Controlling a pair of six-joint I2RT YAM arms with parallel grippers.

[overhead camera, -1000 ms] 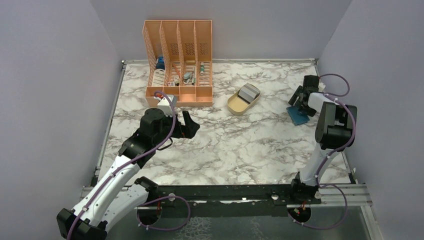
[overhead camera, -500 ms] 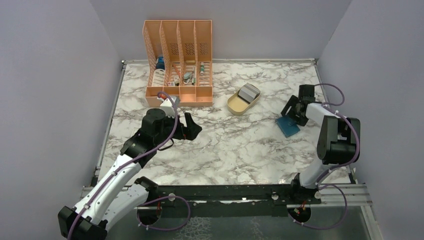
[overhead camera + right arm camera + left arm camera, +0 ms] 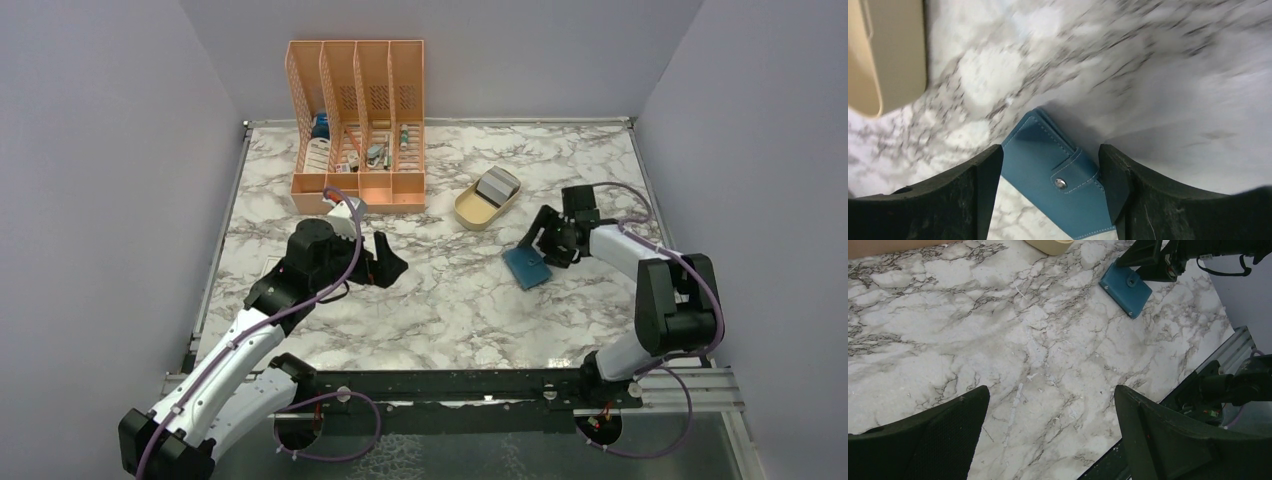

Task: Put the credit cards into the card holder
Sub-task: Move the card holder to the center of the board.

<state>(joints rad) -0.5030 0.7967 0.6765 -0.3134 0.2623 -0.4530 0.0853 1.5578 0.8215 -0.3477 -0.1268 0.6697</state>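
The card holder (image 3: 525, 268) is a closed teal wallet with a small metal stud, right of the table's middle. My right gripper (image 3: 545, 245) is part open around it. In the right wrist view the card holder (image 3: 1033, 150) lies between the part-open jaws of the right gripper (image 3: 1050, 165). The credit cards (image 3: 497, 186) sit as a grey stack in the beige tray (image 3: 470, 212) behind it. My left gripper (image 3: 385, 262) hangs open over bare marble left of centre, nothing between the fingers of the left gripper (image 3: 1050, 395). From there the card holder (image 3: 1126, 287) shows far off.
An orange slotted file rack (image 3: 357, 125) with bottles and small items stands at the back left. The beige tray (image 3: 888, 50) lies just left of the wallet. Purple walls close in the table on three sides.
My right gripper has travelled from the right edge toward the middle, taking the card holder along with it. The left gripper has barely shifted.
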